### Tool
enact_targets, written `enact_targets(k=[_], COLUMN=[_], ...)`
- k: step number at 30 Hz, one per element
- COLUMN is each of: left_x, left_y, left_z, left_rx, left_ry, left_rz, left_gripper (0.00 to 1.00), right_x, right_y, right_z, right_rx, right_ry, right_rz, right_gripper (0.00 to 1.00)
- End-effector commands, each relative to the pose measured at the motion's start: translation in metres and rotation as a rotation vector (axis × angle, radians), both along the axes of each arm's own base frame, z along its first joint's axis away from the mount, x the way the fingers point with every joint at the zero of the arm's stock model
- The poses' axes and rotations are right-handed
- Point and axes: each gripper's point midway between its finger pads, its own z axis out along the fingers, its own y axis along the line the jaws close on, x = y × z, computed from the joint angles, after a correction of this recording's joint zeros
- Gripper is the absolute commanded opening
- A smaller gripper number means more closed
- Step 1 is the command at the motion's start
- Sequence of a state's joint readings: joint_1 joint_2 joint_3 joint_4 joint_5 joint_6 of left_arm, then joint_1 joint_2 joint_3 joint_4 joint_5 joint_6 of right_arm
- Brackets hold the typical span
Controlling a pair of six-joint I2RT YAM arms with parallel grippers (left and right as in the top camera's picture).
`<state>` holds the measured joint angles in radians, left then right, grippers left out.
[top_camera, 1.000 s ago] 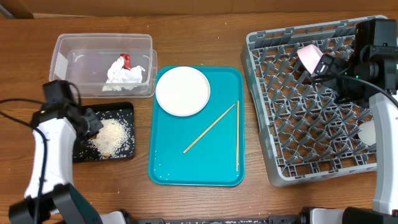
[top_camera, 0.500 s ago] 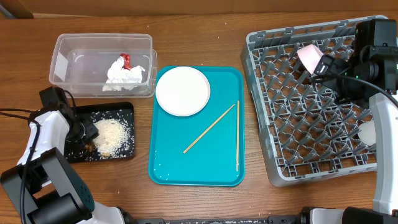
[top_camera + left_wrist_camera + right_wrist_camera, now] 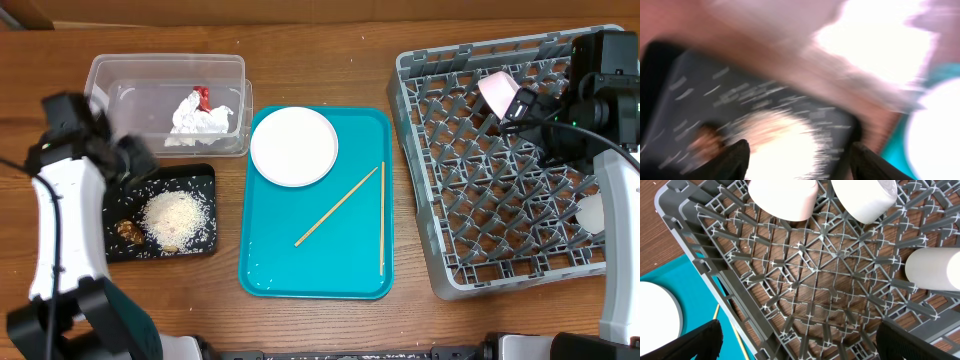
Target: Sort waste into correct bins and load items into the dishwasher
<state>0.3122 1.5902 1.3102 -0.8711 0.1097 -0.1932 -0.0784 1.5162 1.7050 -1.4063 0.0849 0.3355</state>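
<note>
My left gripper (image 3: 138, 160) hovers over the back left corner of the black tray (image 3: 202, 178). It is open and empty in the blurred left wrist view, fingertips (image 3: 736, 159) wide apart above the rice pile (image 3: 785, 145). The rice (image 3: 176, 217) and a brown lump (image 3: 128, 230) lie in the black tray. The crumpled napkin with a red scrap (image 3: 200, 117) sits in the clear tub (image 3: 100, 75). The white plate (image 3: 293, 146) and two chopsticks (image 3: 337, 206) rest on the teal tray (image 3: 320, 275). My right gripper (image 3: 805, 342) stands open over the grey dish rack (image 3: 470, 270).
The rack holds an upturned bowl (image 3: 498, 93) at the back and a white cup (image 3: 592, 212) at its right side. In the right wrist view two bowls (image 3: 783, 199) (image 3: 865, 199) and the cup (image 3: 935, 268) rest among the pegs. Bare wood lies between trays and rack.
My left gripper has opened and moved from the tray's left side back toward the tub. The brown lump now lies in the black tray. The right arm has not moved.
</note>
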Motion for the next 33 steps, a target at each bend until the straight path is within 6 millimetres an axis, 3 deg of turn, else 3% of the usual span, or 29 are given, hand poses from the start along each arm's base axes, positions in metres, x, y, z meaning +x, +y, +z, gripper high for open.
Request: enact_targets(k=[1, 5, 8, 11, 18, 22, 28, 33], left_x=[0.015, 0.011, -0.001, -0.013, -0.037, -0.041, -0.040, -0.040], left_y=[-0.069, -0.130, -0.159, -0.176, -0.157, -0.145, -0.136, -0.134], left_z=[0.016, 0.004, -0.006, -0.011, -0.021, -0.022, -0.022, -0.022], left_rx=[-0.046, -0.028, -0.026, -0.029, 0.012, 0.003, -0.003, 0.005], left_ry=[-0.068, -0.023, 0.037, 0.086, 0.228, 0.255, 0.253, 0.257], left_rz=[-0.282, -0.497, -0.569, -0.593, -0.412, -0.343, -0.306, -0.296], left_gripper=[0.68, 0.69, 0.70, 0.72, 0.74, 0.76, 0.85, 0.86], right_x=[0.001, 0.001, 0.002, 0.004, 0.000, -0.006, -0.018, -0.024], right_y=[-0.001, -0.001, 0.009, 0.035, 0.093, 0.138, 0.202, 0.234], right_z=[-0.001, -0.001, -0.002, 0.000, 0.004, -0.006, -0.044, -0.092], right_rx=[-0.002, -0.001, 0.047, 0.149, 0.251, 0.262, 0.254, 0.203], right_ry=[0.001, 0.001, -0.003, -0.018, -0.023, 0.027, 0.176, 0.329], right_rz=[0.005, 0.005, 0.029, 0.166, 0.382, 0.502, 0.581, 0.559], right_gripper=[1.00, 1.00, 1.00, 1.00, 1.00, 0.98, 0.96, 0.96])
